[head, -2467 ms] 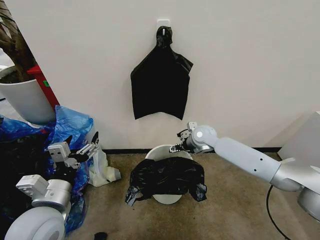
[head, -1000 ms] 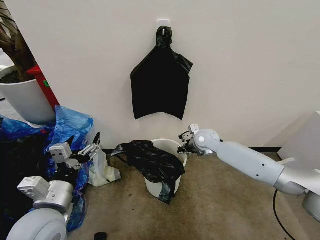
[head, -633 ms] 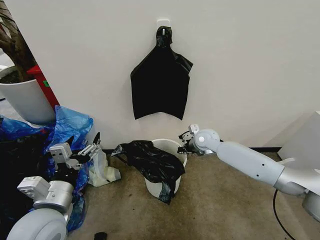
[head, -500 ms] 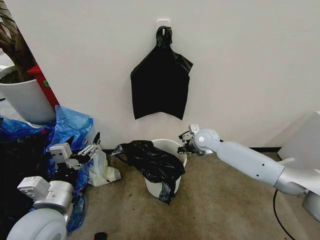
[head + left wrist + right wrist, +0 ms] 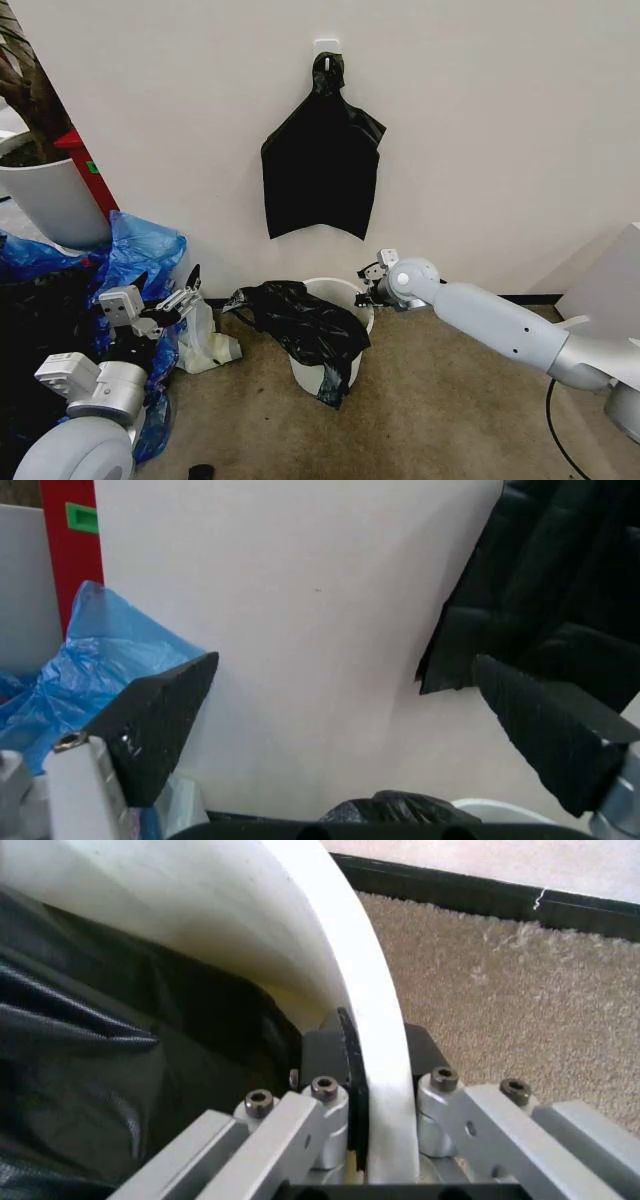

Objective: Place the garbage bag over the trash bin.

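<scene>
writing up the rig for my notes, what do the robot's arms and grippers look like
Both arms are smooth pale grey tubes with rounded white joint housings. The left gripper has dark, wedge-shaped, ribbed jaws on a white-grey block. The right gripper has silver bolted metal links with black pads. A black cable loops near the right arm.

head: high, wide | wrists: close | shared: trash bin [image 5: 330, 340]

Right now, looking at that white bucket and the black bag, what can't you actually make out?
- Head view: the garbage bag drapes over the trash bin, hiding part of its inside and most of its front wall.
- Right wrist view: the right gripper straddles the bin's rim; the rim hides part of the outer finger.
- Left wrist view: the open left gripper holds nothing; the picture's lower edge cuts off the bin.
</scene>
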### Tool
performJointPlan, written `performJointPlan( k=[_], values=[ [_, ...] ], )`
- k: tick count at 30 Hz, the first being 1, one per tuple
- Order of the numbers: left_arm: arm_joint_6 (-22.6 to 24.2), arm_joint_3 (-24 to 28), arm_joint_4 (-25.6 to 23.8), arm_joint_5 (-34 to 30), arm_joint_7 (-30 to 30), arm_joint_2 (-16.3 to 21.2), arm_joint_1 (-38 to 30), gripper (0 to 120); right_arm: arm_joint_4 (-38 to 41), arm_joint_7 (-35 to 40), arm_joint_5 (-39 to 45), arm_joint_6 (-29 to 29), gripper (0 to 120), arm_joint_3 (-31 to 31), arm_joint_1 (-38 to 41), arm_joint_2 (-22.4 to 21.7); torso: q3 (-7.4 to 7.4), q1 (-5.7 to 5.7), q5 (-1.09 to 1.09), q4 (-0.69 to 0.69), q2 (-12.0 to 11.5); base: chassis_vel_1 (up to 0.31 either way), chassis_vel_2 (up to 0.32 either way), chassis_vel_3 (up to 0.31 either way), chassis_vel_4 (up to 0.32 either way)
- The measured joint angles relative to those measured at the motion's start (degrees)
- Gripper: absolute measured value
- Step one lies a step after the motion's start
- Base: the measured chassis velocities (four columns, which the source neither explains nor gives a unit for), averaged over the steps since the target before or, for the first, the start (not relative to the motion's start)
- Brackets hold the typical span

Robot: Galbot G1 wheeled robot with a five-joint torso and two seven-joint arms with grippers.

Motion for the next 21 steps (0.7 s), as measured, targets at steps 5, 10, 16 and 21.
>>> performJointPlan(
  k=[5, 10, 16, 21],
  values=[
    [0.00, 0.00, 0.00, 0.00, 0.00, 0.00, 0.00, 100, 0.00, 0.00, 0.00, 0.00, 2, 0.00, 0.00, 0.00, 0.00, 0.00, 0.00, 0.00, 0.00, 0.000, 0.000, 0.000, 0.000],
    [0.00, 0.00, 0.00, 0.00, 0.00, 0.00, 0.00, 100, 0.00, 0.00, 0.00, 0.00, 2, 0.00, 0.00, 0.00, 0.00, 0.00, 0.00, 0.00, 0.00, 0.000, 0.000, 0.000, 0.000],
    [0.00, 0.00, 0.00, 0.00, 0.00, 0.00, 0.00, 100, 0.00, 0.00, 0.00, 0.00, 2, 0.00, 0.00, 0.00, 0.00, 0.00, 0.00, 0.00, 0.00, 0.000, 0.000, 0.000, 0.000],
    [0.00, 0.00, 0.00, 0.00, 0.00, 0.00, 0.00, 100, 0.00, 0.00, 0.00, 0.00, 2, 0.00, 0.00, 0.00, 0.00, 0.00, 0.00, 0.00, 0.00, 0.000, 0.000, 0.000, 0.000]
  ],
)
